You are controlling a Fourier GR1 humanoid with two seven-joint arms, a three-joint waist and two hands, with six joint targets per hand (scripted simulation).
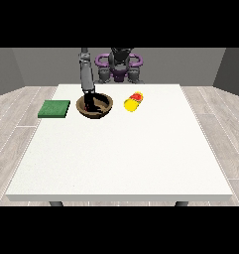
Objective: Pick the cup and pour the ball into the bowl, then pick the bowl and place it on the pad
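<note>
The yellow cup [133, 102] lies tipped beside the brown bowl [95, 106]. The robot hand [90, 103] at the view's left reaches into the bowl; I cannot tell its grip. The green pad [54, 108] is not yet used.

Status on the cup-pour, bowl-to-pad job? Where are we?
Pour looks finished or abandoned: the yellow cup lies on its side on the white table, right of the brown wooden bowl. Whether the ball is in the bowl can't be seen. In hand: the hand at the view's left reaches into the bowl. Left: move the bowl onto the green square pad, which it isn't on yet.
</note>
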